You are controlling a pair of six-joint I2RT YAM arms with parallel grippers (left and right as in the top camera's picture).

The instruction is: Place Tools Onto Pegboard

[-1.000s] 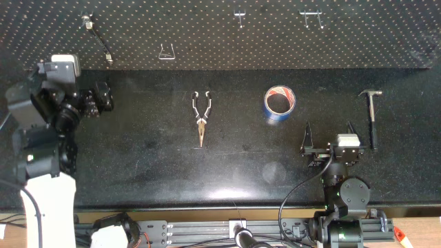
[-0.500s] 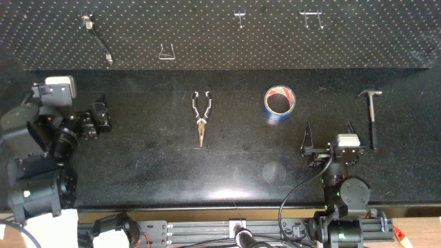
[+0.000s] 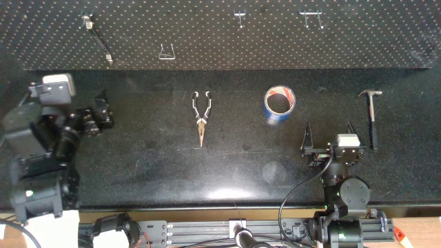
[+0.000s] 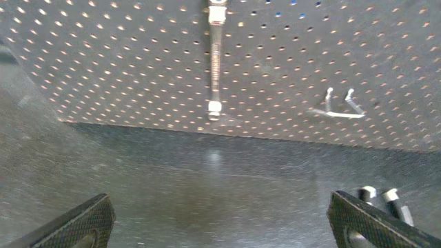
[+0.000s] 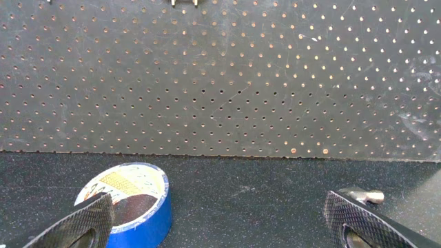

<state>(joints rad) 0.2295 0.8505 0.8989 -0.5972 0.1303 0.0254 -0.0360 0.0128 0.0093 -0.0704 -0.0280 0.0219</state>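
Pulled back from the pegboard (image 3: 220, 34), the left claw (image 3: 103, 114) now gapes open over the table (image 3: 151, 158). Nearest, the right claw (image 3: 329, 131) sits spread wide; beyond it on the table lie hammer (image 3: 371, 117), tape roll (image 3: 280, 102) and pliers (image 3: 200, 118); a wrench (image 3: 98, 40) hangs on the pegboard.

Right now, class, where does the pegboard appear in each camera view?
Top view: pegboard across the upper band, beyond the table.
Left wrist view: pegboard above the table, slim tool hanging on it.
Right wrist view: pegboard behind the tape.
Shared landmark: pegboard-table seam.
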